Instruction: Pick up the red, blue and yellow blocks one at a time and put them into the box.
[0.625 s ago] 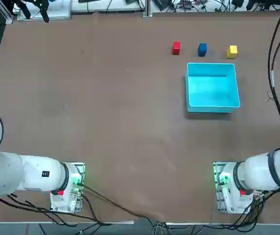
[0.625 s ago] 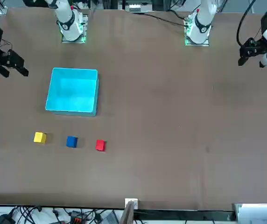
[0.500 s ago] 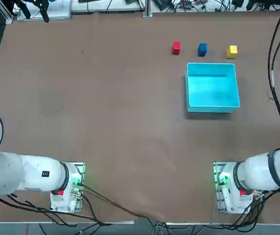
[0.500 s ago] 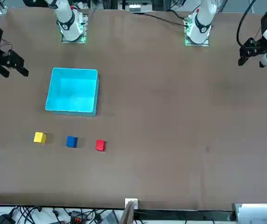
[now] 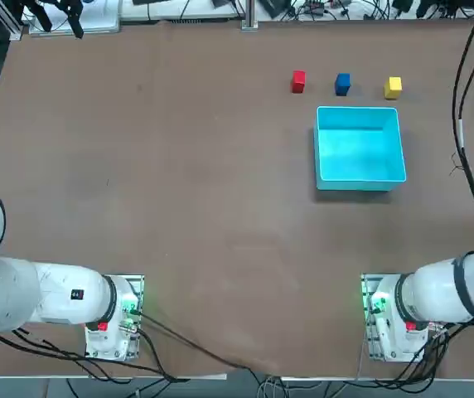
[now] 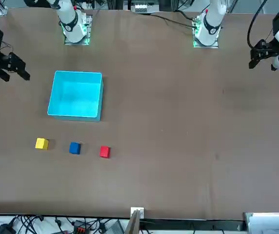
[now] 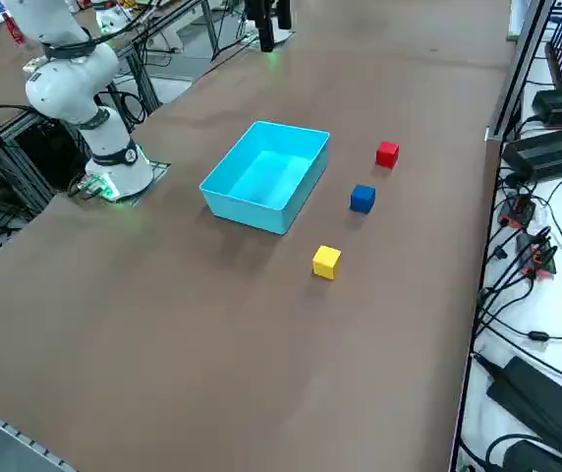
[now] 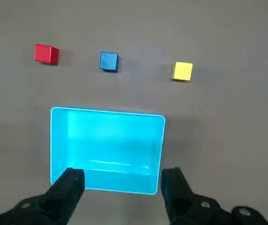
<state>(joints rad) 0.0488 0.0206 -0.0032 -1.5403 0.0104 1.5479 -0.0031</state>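
The brown worktop (image 5: 179,207) carries the empty cyan box (image 5: 360,186) near its far right corner. Between the box and the far edge, well apart from each other, sit the red block (image 5: 298,80), blue block (image 5: 342,83) and yellow block (image 5: 394,86). They look light, rigid and smooth; grip opposite flat faces. The right gripper (image 8: 123,183) hangs wide open and empty, high above the box's near wall.

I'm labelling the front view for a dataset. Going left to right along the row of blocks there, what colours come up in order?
yellow block → blue block → red block
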